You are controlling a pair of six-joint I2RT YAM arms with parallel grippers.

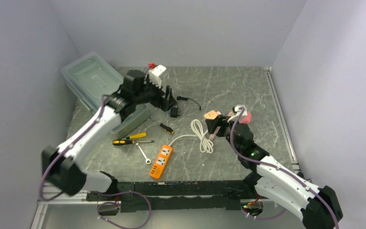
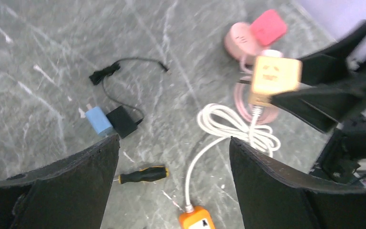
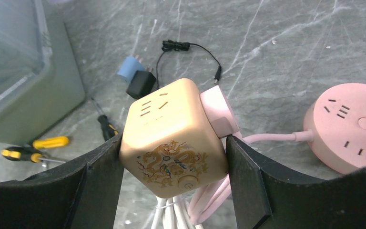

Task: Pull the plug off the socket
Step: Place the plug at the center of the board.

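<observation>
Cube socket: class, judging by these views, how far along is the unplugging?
Done: right claw grips the cube socket. In hand: left claw hangs open and empty, apart from it. Left: the pink plug sits in the cube's side, not yet pulled.

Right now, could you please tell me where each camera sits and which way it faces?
Top: above and behind the arms, looking down on the table; left arm and right arm show.
Left wrist: on the left arm, facing down toward the right arm; open left pincer frames the screwdriver.
Right wrist: looking down past the right pincer, clamped on the cube.
Shared: cube and adapter appear in both wrist views.
</observation>
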